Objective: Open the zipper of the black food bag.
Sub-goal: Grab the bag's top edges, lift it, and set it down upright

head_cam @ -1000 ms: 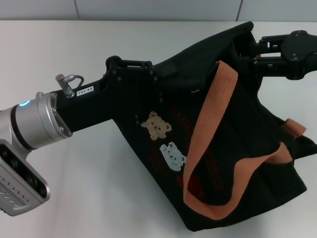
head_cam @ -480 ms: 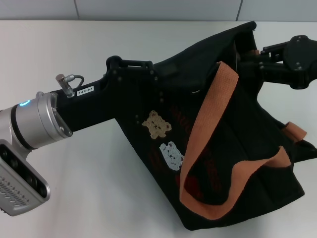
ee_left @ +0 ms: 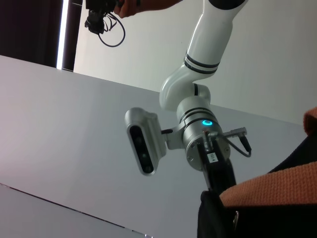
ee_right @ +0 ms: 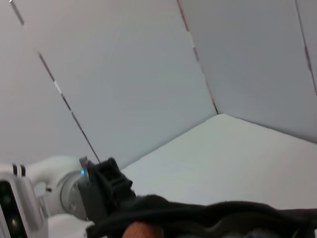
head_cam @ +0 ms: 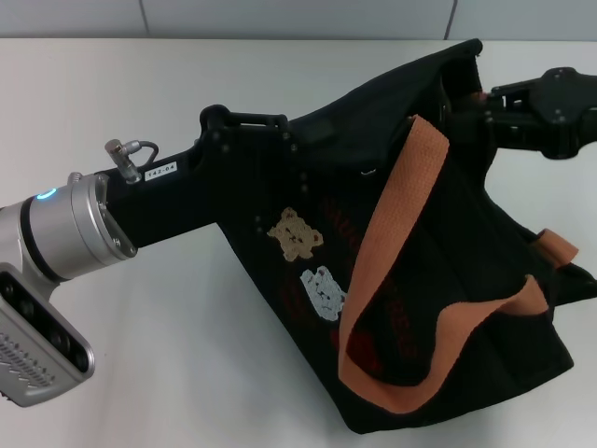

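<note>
A plain white table fills the scene. Behind it runs a pale grey wall with thin vertical seams.

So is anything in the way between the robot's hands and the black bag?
Nothing visible. The left gripper is already against the black food bag at its near-left end, and the right gripper meets the bag's far top corner. The zipper itself can't be made out.

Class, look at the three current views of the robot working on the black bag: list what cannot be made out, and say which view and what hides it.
- Zipper pull: no view shows it; folds of the black food bag hide it in the head view.
- Left gripper: fingers buried against the bag, head view.
- Right gripper: fingertips lost at the bag's top corner.
- Bag's right tip: cut off by the head view's right edge.
</note>
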